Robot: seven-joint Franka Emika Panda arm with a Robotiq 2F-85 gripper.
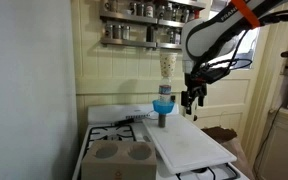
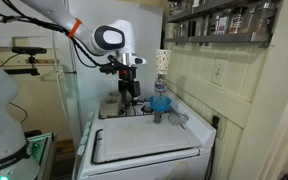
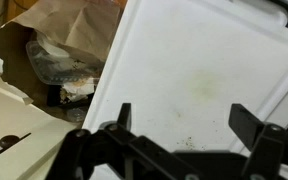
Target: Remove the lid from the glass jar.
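Observation:
The jar [image 1: 162, 118] stands at the back edge of the white cutting board [image 1: 189, 150] on the stove, with a blue lid-like top [image 1: 163, 103]. It shows in both exterior views [image 2: 157, 115], blue top [image 2: 160, 102]. My gripper [image 1: 192, 102] hangs above the board, beside the jar and apart from it, also seen at the board's far end [image 2: 129, 90]. In the wrist view the gripper [image 3: 184, 125] is open and empty over the bare board [image 3: 204, 70]. The jar is out of the wrist view.
A tan cup rests on a bottle right above the jar. A spice shelf [image 1: 149, 25] runs along the wall. A grey-brown moulded tray [image 1: 122, 158] sits on the stove's burners. A brown paper bag [image 3: 64, 40] stands on the floor beside the stove.

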